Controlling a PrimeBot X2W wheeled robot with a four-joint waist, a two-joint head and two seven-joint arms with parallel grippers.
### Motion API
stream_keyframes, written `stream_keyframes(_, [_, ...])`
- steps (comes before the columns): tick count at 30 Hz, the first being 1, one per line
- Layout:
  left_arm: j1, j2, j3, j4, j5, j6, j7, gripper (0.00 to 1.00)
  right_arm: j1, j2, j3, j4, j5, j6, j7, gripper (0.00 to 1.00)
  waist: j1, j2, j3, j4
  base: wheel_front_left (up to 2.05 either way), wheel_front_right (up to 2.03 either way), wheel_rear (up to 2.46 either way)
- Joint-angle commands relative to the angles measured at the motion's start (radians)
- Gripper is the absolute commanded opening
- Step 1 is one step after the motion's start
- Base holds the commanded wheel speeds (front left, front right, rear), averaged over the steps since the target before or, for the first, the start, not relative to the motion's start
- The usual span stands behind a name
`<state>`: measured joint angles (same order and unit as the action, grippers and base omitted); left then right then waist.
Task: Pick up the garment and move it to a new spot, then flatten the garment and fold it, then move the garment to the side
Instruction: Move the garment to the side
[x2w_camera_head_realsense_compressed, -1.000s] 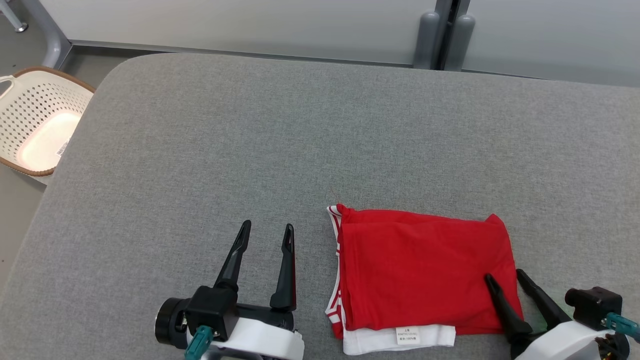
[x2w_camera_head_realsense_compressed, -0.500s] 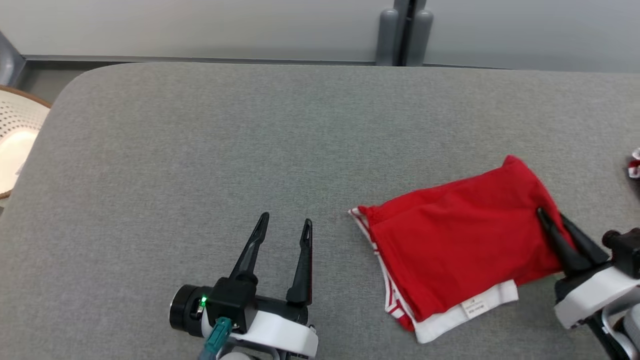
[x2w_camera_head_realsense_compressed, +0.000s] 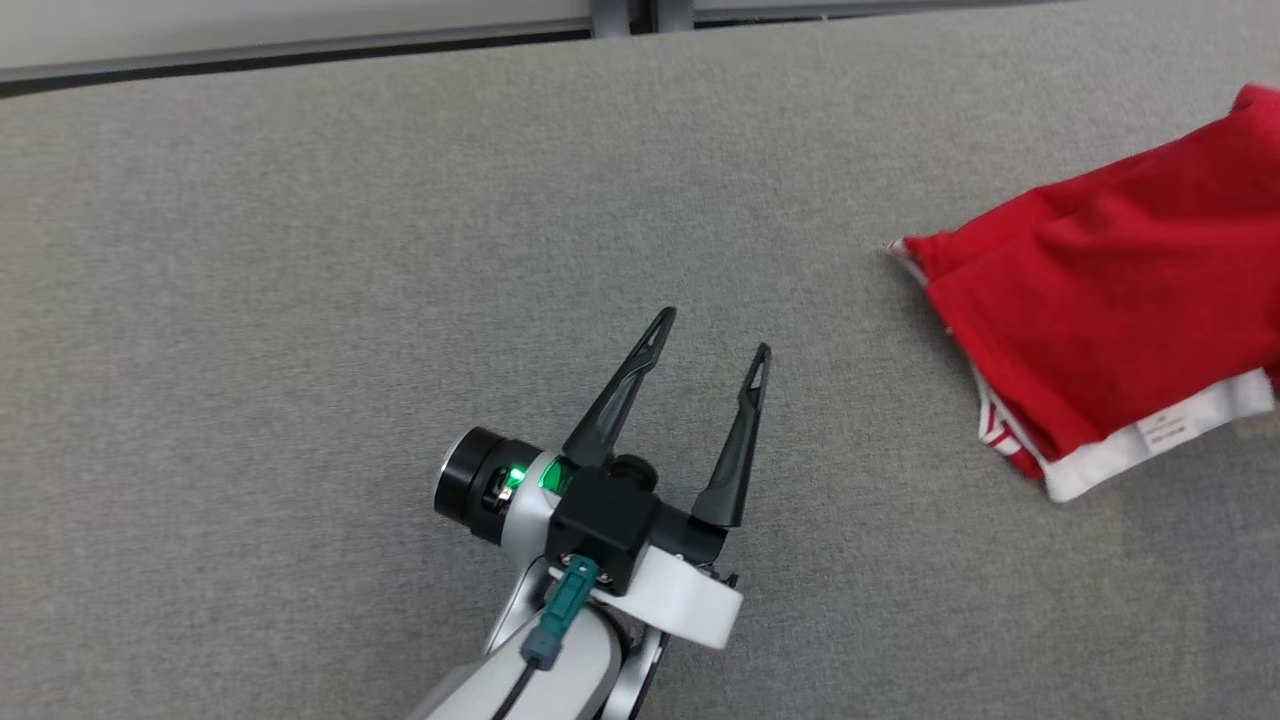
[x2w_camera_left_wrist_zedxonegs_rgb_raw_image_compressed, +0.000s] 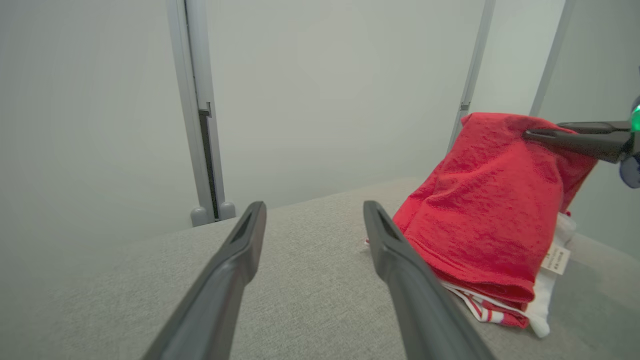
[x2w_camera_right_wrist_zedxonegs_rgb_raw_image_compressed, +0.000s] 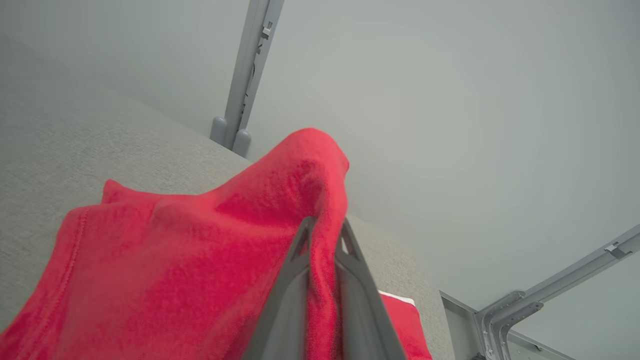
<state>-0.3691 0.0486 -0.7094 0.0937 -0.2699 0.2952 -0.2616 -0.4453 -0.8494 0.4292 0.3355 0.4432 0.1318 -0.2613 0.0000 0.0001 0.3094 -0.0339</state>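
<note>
The garment (x2w_camera_head_realsense_compressed: 1110, 320) is red with white trim and a small label, folded, at the right edge of the head view. One corner of it hangs raised above the grey table. My right gripper (x2w_camera_right_wrist_zedxonegs_rgb_raw_image_compressed: 325, 222) is shut on that raised red corner, the cloth pinched between its two fingers. In the left wrist view the garment (x2w_camera_left_wrist_zedxonegs_rgb_raw_image_compressed: 490, 210) drapes down from the right gripper (x2w_camera_left_wrist_zedxonegs_rgb_raw_image_compressed: 531, 134). My left gripper (x2w_camera_head_realsense_compressed: 714, 333) stands open over bare table to the garment's left, holding nothing; the gap between its fingers (x2w_camera_left_wrist_zedxonegs_rgb_raw_image_compressed: 314, 207) is empty.
The grey padded table (x2w_camera_head_realsense_compressed: 300, 250) spreads wide to the left of and behind the left gripper. Its far edge meets a pale wall with a grey post (x2w_camera_left_wrist_zedxonegs_rgb_raw_image_compressed: 200, 125). A metal frame bar (x2w_camera_right_wrist_zedxonegs_rgb_raw_image_compressed: 550, 290) shows beyond the table's right end.
The right gripper has shut on the garment's right corner and lifted it, drawing the garment rightward away from the left gripper. The head view has shifted too. The left gripper stays open.
</note>
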Motion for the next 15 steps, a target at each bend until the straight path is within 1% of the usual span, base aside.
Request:
stream_keyframes(1, [-0.061,0.004,-0.034,0.014,0.015,0.012,-0.004,1.0,-0.041,-0.034,-0.01,0.015,0.016,-0.002,-0.005,0.0,0.0,-0.0001,0.089,-0.069,0.0,0.0,0.0])
stream_keyframes(4, [-0.138,0.005,-0.088,0.027,0.017,0.035,-0.004,1.0,-0.096,-0.075,-0.024,0.046,0.032,-0.002,-0.005,0.0,0.0,-0.0001,0.144,-0.089,0.0,0.0,0.0])
stream_keyframes(5, [-0.138,0.005,-0.088,0.027,0.017,0.035,-0.004,1.0,-0.096,-0.075,-0.024,0.046,0.032,-0.002,-0.005,0.0,0.0,-0.0001,0.144,-0.089,0.0,0.0,0.0])
stream_keyframes(10, [-0.248,0.005,-0.154,0.046,0.017,0.074,-0.004,1.0,-0.173,-0.106,-0.041,0.115,0.048,-0.002,-0.004,0.0,0.0,-0.0001,0.224,-0.112,0.0,0.0,0.0])
stream_keyframes(15, [-0.316,0.004,-0.203,0.05,0.005,0.108,-0.004,1.0,-0.217,-0.125,-0.062,0.204,0.062,-0.002,-0.003,0.0,0.0,-0.0001,0.271,-0.105,0.0,0.0,0.0])
